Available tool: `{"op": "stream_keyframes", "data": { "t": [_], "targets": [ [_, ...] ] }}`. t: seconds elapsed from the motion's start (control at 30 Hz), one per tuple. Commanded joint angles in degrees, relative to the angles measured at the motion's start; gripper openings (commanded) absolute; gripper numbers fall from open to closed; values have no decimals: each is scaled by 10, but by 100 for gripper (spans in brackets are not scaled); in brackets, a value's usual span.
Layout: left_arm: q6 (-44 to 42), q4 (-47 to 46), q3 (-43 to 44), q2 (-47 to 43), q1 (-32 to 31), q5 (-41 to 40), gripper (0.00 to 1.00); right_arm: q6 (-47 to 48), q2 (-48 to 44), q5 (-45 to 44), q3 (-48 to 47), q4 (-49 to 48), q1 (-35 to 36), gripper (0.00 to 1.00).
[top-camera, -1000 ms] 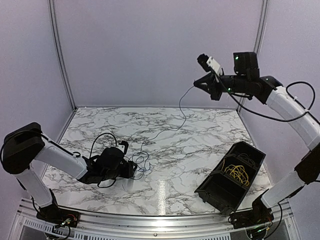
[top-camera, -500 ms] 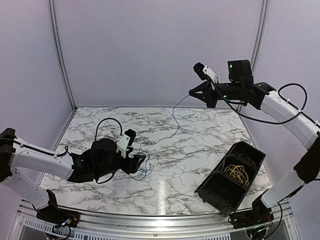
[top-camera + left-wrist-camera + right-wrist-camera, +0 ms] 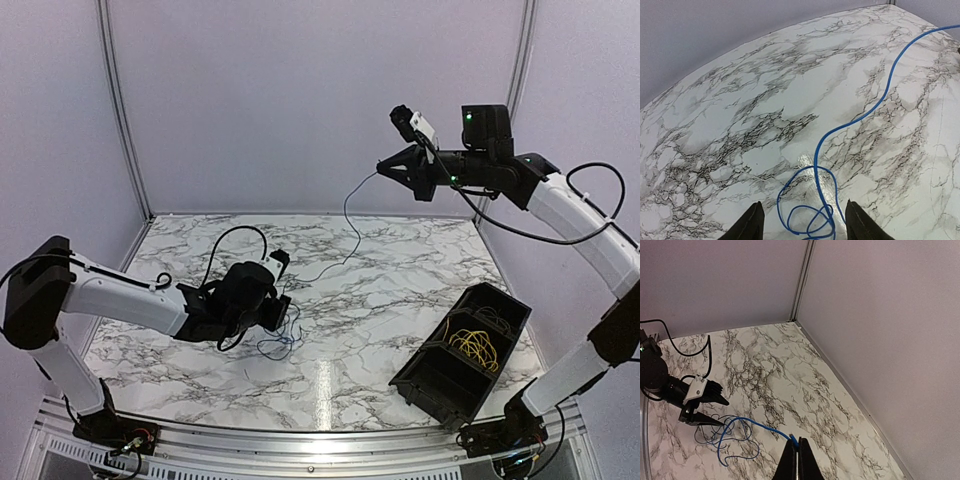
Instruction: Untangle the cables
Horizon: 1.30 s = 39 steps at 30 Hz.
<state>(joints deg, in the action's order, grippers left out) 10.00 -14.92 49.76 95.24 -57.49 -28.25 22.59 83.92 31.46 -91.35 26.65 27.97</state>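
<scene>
Thin blue cable [image 3: 815, 160] lies in loose loops on the white marble-pattern tabletop [image 3: 715, 125], left of centre. One end rises off the surface to the right gripper [image 3: 797, 442], jaws closed on it, high above the far right side. Left gripper [image 3: 803, 205] sits low over the loops, jaws apart, gripping nothing. Yellow wire bundle [image 3: 472, 347] rests inside the black plastic bin [image 3: 425, 385], near right.

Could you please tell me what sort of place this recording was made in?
Most likely a robotics lab test cell: plain lilac enclosure walls joined by metal corner posts, a marble-patterned tabletop, and two white-and-black robot arms bolted at its near edge.
</scene>
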Motion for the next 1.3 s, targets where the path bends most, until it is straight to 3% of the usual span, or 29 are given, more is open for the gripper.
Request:
{"op": "stream_keyframes", "data": {
  "t": [0.0, 0.13, 0.2, 0.27, 0.37, 0.5, 0.67, 1.0, 1.27],
  "targets": [
    [0, -8, 6, 15, 29, 35, 52, -6, -11, 6, -18, 5, 8, 0],
    [-20, -51, 1, 8, 41, 80, 28, -3, -14, -1, -6, 0, 8, 0],
    [-39, -51, 10, -4, 44, 70, 10, -2, -17, -9, 9, -6, 8, 0],
    [-66, -49, 11, -44, 46, 50, 0, 1, -18, -15, 21, -11, 7, 0],
    [-94, -33, 27, -119, 48, 54, 0, 5, -21, -23, 45, -23, 6, 0],
    [-86, 2, 83, -219, 48, 118, 0, 9, -23, -33, 76, -43, 5, 0],
    [-56, 3, 92, -279, 47, 140, 0, 7, -18, -31, 100, -57, 6, 0],
    [7, -41, 57, -214, 39, 184, 0, 44, -41, -72, 122, -27, 2, 0],
    [5, -86, 115, -101, -5, 221, 0, 164, -119, -116, 171, 129, -16, 0]
  ]
}}
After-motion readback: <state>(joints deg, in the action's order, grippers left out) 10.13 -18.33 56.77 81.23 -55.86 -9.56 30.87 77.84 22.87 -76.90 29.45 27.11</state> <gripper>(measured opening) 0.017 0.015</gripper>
